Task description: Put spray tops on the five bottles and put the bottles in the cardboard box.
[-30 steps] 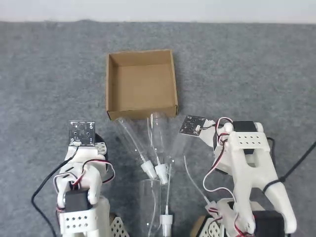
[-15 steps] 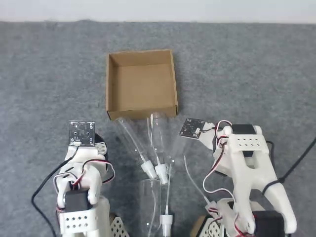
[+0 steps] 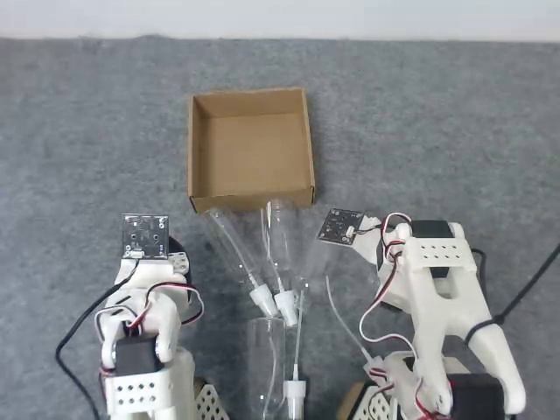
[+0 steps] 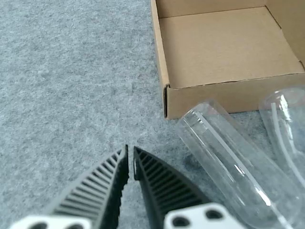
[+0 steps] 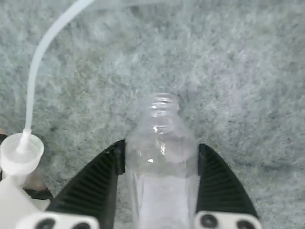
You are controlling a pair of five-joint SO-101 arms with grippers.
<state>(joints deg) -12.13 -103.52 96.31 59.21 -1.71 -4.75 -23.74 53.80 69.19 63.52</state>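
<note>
Close in, right wrist view: the right gripper (image 5: 162, 144) has its ribbed fingers (image 5: 95, 176) clamped on the shoulders of an uncapped bottle (image 5: 161, 181), one finger on each side. The threaded neck sticks out past the fingertips, with the open mouth pointing away. Just beside one finger sits a spray top (image 5: 19, 150), and its dip tube (image 5: 40, 67) curves off over the grey carpet (image 5: 238, 71). In the high view, the right arm's camera board (image 3: 339, 225) sits over this grip.

Left wrist view: the left gripper (image 4: 130, 151) has its fingers together with only a hairline gap, above the carpet. Beyond the tips a clear bottle (image 4: 224, 152) lies on its side, base just beside the near corner of the cardboard box (image 4: 228, 98). A second bottle (image 4: 286, 119) lies alongside, base close by the box's front wall.

High view adds: white tops (image 3: 262, 299) sit at the near ends of both lying bottles, between the two arms. The box stands farther back, open side up.
</note>
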